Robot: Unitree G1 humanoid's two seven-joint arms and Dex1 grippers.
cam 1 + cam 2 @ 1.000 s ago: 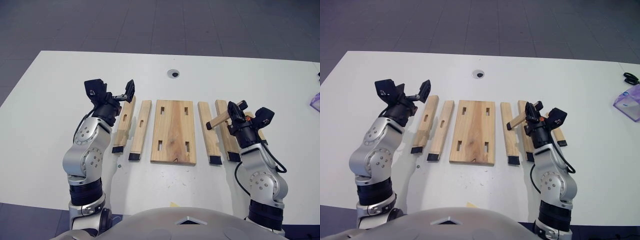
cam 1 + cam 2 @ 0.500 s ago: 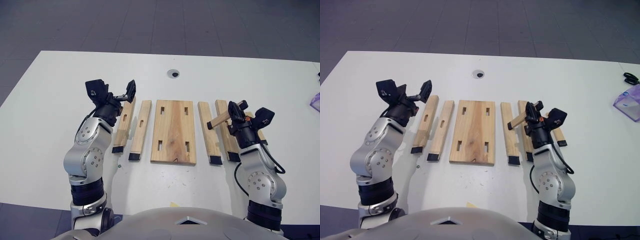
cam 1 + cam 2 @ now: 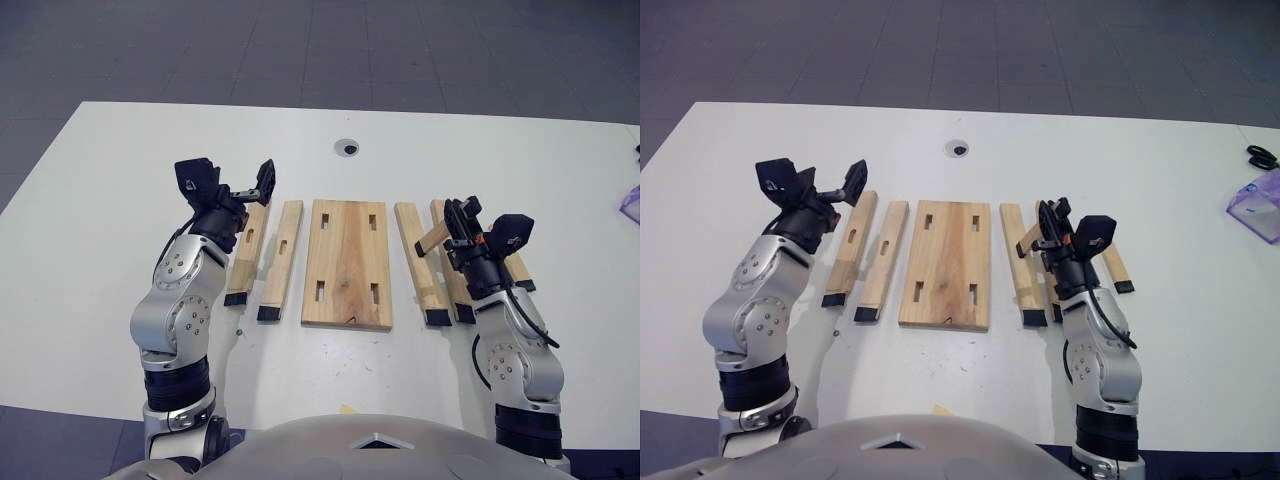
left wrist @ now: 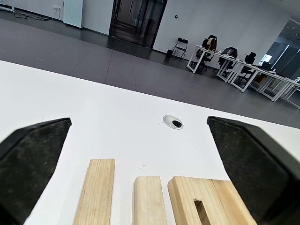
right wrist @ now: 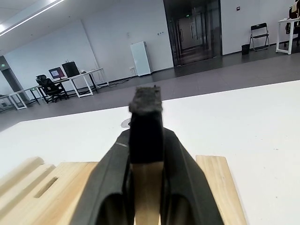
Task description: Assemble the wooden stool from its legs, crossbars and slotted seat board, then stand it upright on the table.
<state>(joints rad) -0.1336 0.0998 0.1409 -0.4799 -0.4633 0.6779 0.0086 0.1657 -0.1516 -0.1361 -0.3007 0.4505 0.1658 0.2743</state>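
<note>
Lying flat on the table (image 3: 120, 180): one seat board (image 3: 346, 262) — pale wood, four slots | four long legs (image 3: 279, 258) were counted | left gripper (image 3: 228, 178) was spread wide, empty | right gripper (image 3: 462, 222) was clamped on one crossbar (image 3: 432, 240)

Head pair sat high on the near side of the seat board (image 3: 346, 262), aimed forward and down; both eyes shared the same table (image 3: 120, 180), slightly offset. Left wrist cam rode low, left of the seat board, looking out through the spread left gripper (image 4: 138, 124). Right wrist cam, right of it, stared close along the crossbar (image 5: 146, 112) its right gripper (image 5: 146, 140) pinched. Both caught the cable hole (image 4: 173, 123) beyond.
</note>
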